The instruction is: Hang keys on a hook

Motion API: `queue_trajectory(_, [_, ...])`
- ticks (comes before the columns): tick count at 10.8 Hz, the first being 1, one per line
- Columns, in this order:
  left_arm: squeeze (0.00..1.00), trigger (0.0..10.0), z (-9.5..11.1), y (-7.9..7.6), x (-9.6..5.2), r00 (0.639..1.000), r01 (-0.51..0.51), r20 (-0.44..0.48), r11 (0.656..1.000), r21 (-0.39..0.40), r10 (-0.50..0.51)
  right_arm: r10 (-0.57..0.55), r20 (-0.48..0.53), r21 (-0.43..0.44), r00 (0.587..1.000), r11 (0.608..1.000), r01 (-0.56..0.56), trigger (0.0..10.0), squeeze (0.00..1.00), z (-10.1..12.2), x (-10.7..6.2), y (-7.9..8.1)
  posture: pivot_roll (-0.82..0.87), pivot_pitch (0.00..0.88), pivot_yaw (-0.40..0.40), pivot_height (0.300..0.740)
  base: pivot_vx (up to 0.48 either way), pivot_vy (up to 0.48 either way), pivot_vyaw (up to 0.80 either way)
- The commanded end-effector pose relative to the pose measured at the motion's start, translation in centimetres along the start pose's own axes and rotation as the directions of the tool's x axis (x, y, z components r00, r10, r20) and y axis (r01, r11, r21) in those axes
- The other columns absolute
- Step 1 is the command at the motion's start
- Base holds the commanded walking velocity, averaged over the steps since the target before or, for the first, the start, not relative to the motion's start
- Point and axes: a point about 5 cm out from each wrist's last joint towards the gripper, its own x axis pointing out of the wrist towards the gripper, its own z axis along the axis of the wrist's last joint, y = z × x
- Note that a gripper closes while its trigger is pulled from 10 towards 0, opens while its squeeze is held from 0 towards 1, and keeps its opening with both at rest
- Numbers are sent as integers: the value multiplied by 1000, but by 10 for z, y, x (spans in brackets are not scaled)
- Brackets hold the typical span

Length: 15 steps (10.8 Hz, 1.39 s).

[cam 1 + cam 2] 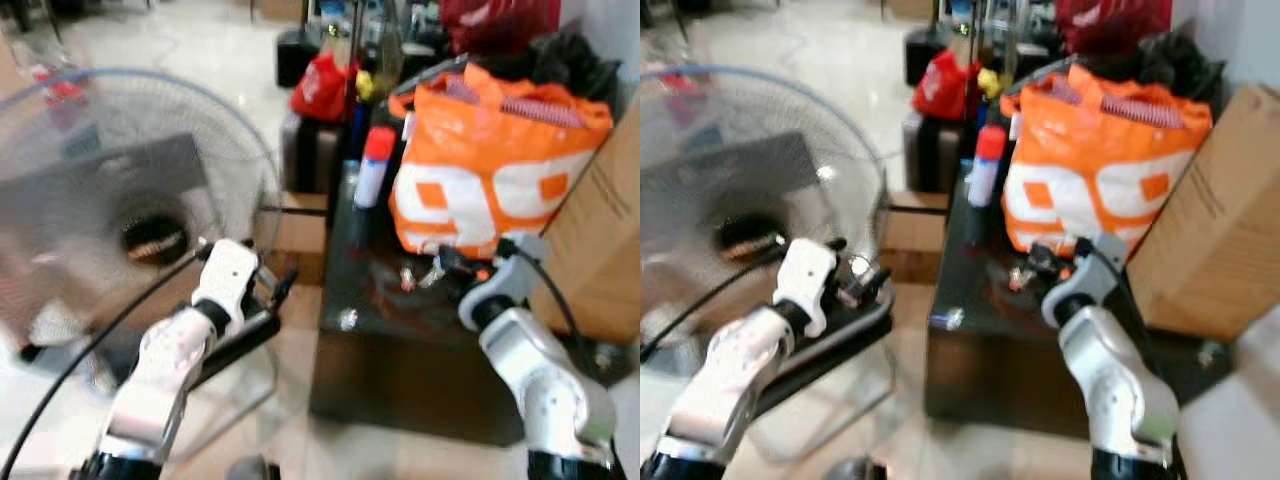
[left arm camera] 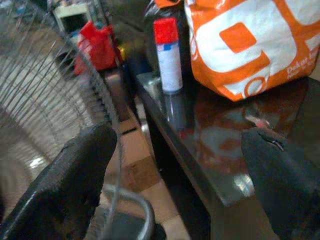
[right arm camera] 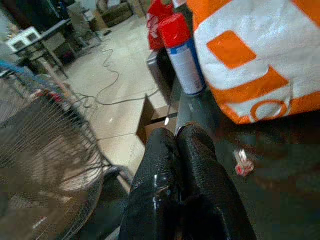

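landmark: orange bag [image 1: 495, 160] standing on the dark glossy table [image 1: 400, 350]. the keys are in the right gripper; a small pale and red item is lying flat on the tabletop just in front of the bag's lower edge; too small and blurred to tell what it is. no hook can be made out.

right gripper [image 3: 181, 145] is over the table just in front of the bag, fingers pressed together on the keys, which hang from the tips. in the right wrist view the item sits just beside the fingertips, off to one side and a little short of them, toward the bag. so the fingers point past it, more toward the spray can [image 3: 184, 55] with the red cap that stands beside the bag.

left gripper [image 2: 180, 165] is spread wide and holding nothing, well away from the bag, out by the table's front corner next to the fan [image 1: 110, 190].

judgement: right arm is clearly the one holding the keys. long axis of the item cannot be told.
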Motion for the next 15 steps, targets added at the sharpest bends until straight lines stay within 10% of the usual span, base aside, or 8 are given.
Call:
queue_trajectory(1, [608, 10000, 0, -3, 2, 1000, 7, 0, 1000, 4, -7, -19, 20, 7, 1000, 1000, 19, 10000, 0, 6, -1, -4, 4, 0, -30, 740, -240, 0, 0])
queue_trajectory(15, [612, 10000, 2, -4, 14, 1000, 22, 19, 1000, -1, -22, -105, 99, 25, 990, 994, 103, 10000, 0, 30, -9, -28, -44, 0, -2, 740, -154, 0, 0])
